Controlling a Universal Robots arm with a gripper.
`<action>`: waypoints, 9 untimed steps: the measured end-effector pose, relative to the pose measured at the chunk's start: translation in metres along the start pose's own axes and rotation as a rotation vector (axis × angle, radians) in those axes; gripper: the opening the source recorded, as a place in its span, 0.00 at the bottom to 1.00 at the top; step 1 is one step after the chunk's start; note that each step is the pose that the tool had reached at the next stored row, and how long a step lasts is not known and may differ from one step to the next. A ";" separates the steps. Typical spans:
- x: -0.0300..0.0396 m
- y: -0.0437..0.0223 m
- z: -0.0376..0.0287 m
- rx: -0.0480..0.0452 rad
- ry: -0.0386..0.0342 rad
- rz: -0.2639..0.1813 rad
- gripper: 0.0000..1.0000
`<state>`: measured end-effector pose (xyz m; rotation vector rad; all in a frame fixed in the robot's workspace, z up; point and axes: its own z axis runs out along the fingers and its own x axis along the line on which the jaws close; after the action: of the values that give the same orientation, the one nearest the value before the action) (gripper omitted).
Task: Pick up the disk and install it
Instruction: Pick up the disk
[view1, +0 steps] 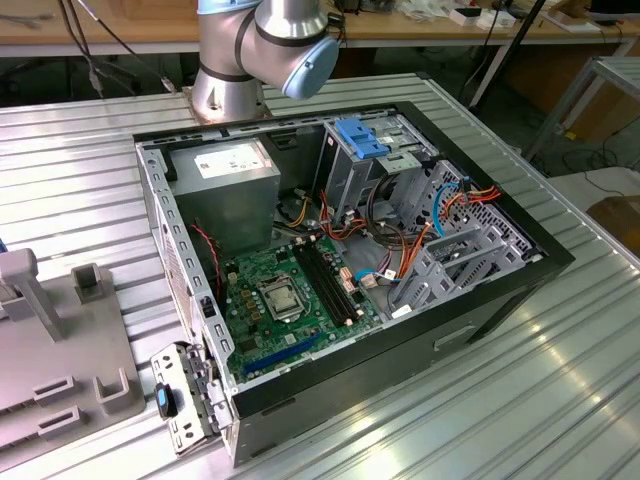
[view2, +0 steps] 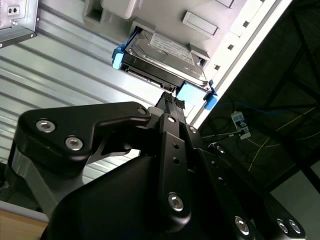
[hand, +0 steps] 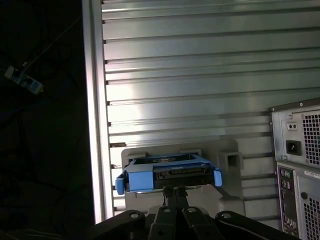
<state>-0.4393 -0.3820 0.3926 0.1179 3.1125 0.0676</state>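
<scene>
Second wrist view: the black robot gripper (view2: 170, 102) shows at the near end of the disk (view2: 165, 55), a flat dark-grey hard drive in a bright blue plastic carrier. I cannot tell whether it is touching or clear of it.
Tool state: the gripper is pressed together, not pinching the carrier.
Disk location: it sits in a slot of the pale grey moulded plastic holder (hand: 231, 161), one narrow end towards the gripper. The holder rests on the ribbed aluminium table (hand: 200, 75), near the table's edge and apart from the grey perforated rear panel of the computer (hand: 297, 150).
Risk, grip: there is no hold on the disk yet. To my eye a shallow or off-centre pinch could let the disk twist or slip out.
Risk, lift: the slot hugs the carrier, so pulling at an angle could jam it or drag the holder along.
Risk, install: loose orange and red cables (view1: 415, 240) lie by the grey metal drive brackets (view1: 450, 265). I judge they could snag the carrier rails or get trapped.
Holder contents: the disk.
Case contents: the black open-sided computer case (view1: 480, 310) holds the following:
- a green motherboard (view1: 290, 300)
- a grey metal power supply box (view1: 225, 170)
- a lighter-blue ribbed plastic latch plate (view1: 362, 137)
- the cables and the brackets
</scene>
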 end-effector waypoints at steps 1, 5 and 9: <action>0.0002 0.0000 0.0000 0.0000 -0.0001 -0.001 0.11; 0.0007 0.0000 0.0000 -0.0010 0.0017 -0.040 0.11; 0.0011 0.0000 0.0000 -0.0025 0.0045 -0.102 0.11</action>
<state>-0.4404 -0.3820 0.3926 -0.0415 3.1166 0.0696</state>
